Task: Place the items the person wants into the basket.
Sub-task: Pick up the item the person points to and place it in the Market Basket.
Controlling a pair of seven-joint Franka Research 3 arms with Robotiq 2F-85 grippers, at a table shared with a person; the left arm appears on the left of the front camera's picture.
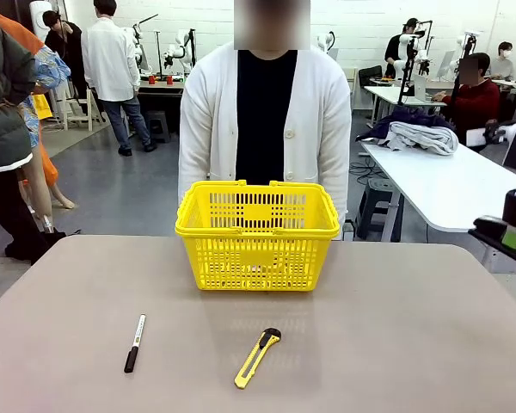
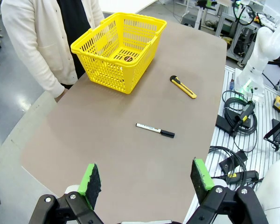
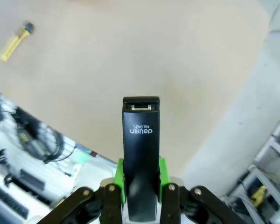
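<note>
Between the right gripper's (image 3: 140, 186) clamped green pads sits the black stapler (image 3: 140, 149), stiff, fairly heavy, likely best held mid-body; left gripper (image 2: 147, 179) hangs spread, empty.

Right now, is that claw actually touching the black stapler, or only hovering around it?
Touching. The right wrist view shows the right gripper shut on the black stapler, its green pads pressed against both sides.
</note>
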